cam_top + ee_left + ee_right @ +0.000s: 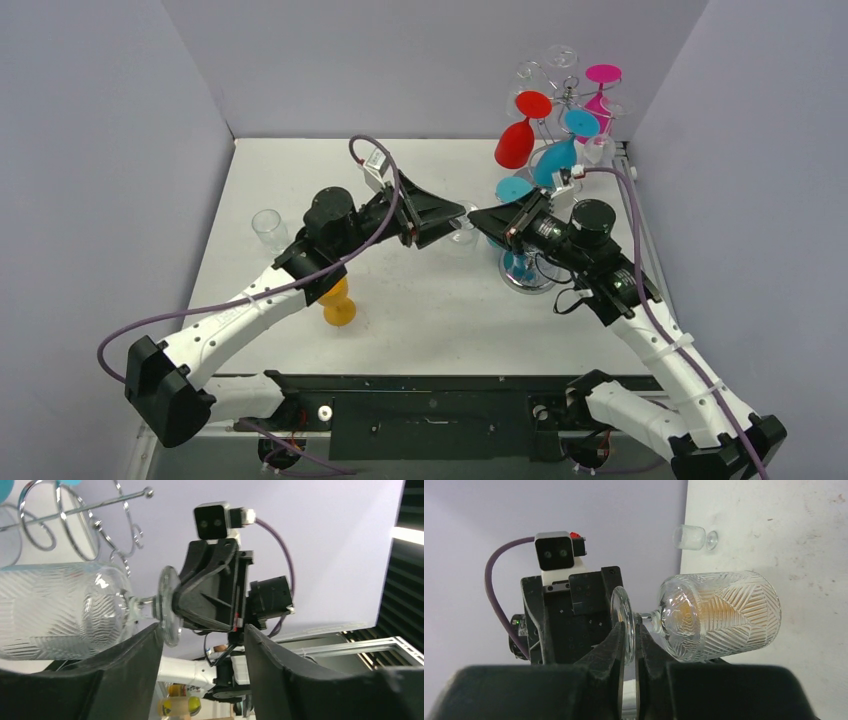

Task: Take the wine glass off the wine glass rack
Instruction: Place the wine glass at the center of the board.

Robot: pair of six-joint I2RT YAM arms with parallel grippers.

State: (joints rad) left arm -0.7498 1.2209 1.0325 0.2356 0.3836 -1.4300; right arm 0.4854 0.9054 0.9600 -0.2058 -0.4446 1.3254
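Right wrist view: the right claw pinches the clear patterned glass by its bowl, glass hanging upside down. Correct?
Not the bowl: the right claw pinches the clear patterned glass by its round foot, glass hanging upside down. The right wrist view shows it.

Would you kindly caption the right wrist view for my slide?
Right gripper pinches wine glass by its foot, left gripper opposite.

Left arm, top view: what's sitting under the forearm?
An orange glass stands on the table, with only its rounded lower part showing. The left arm covers its top, so the rim cannot be seen.
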